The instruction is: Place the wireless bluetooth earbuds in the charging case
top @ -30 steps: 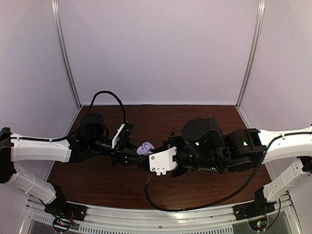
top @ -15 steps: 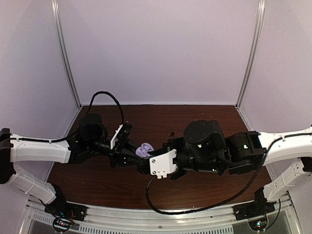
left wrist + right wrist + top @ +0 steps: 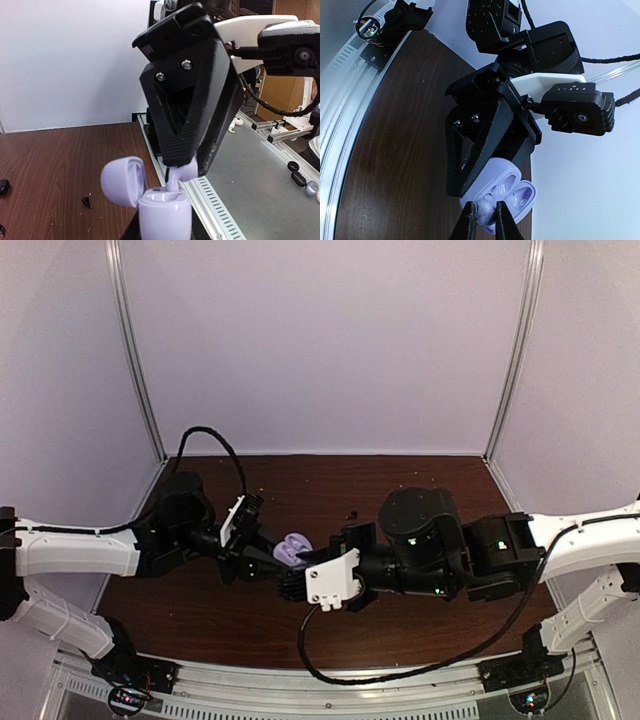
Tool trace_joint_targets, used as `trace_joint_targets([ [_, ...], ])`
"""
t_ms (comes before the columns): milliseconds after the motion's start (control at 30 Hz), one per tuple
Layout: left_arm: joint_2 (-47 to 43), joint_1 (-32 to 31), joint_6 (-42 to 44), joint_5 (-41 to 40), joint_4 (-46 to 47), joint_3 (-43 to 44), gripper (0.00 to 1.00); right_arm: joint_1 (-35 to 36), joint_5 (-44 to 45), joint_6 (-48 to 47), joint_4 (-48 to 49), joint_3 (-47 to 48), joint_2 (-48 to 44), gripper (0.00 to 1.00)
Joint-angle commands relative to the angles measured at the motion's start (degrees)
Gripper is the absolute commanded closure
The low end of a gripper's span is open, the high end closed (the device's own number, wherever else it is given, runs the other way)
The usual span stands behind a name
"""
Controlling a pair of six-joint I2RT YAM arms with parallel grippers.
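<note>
Left gripper (image 3: 275, 562): I clamp the smooth lilac case (image 3: 162, 217), its round lid open.
Right gripper (image 3: 484, 221): I pinch one small rounded pale earbud (image 3: 484, 207).

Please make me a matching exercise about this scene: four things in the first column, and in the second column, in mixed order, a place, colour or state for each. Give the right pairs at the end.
Column one
1. charging case
2. case lid
3. lilac earbud
4. table

Column two
A. pinched in the right gripper, just above the case opening
B. dark brown wood
C. swung open to one side
D. held up by the left gripper

Right pairs: 1-D, 2-C, 3-A, 4-B
</note>
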Motion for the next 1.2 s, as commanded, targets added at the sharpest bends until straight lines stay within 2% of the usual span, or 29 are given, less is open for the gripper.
trace_joint_targets([
  [0, -1.47, -0.84, 0.36, 2.15, 5.35, -1.44, 1.00, 0.09, -0.21, -0.55, 2.23, -1.33, -0.98, 0.89],
  [367, -2.21, -0.84, -0.98, 1.80, 8.19, -2.48, 1.00, 0.13, 0.41, -1.07, 3.30, -1.38, -0.89, 0.73],
  [667, -2.02, -0.84, -1.97, 0.06, 8.94, -2.69, 1.00, 0.12, 0.67, -1.12, 4.34, -1.61, -1.16, 0.65],
  [967, -1.77, -0.77, -8.15, -2.82, 20.13, -5.55, 1.00, -0.09, 0.96, -0.76, 6.49, -3.29, -2.35, 0.48],
  [1100, -1.38, -0.38, -10.74, -4.73, 25.39, -7.02, 1.00, -0.74, 0.59, 0.29, 9.85, -4.75, -3.93, 0.38],
  [1167, -0.74, 0.39, -12.33, -5.73, 28.57, -7.66, 1.00, -1.05, 0.33, 0.77, 11.82, -5.59, -4.49, 0.36],
])
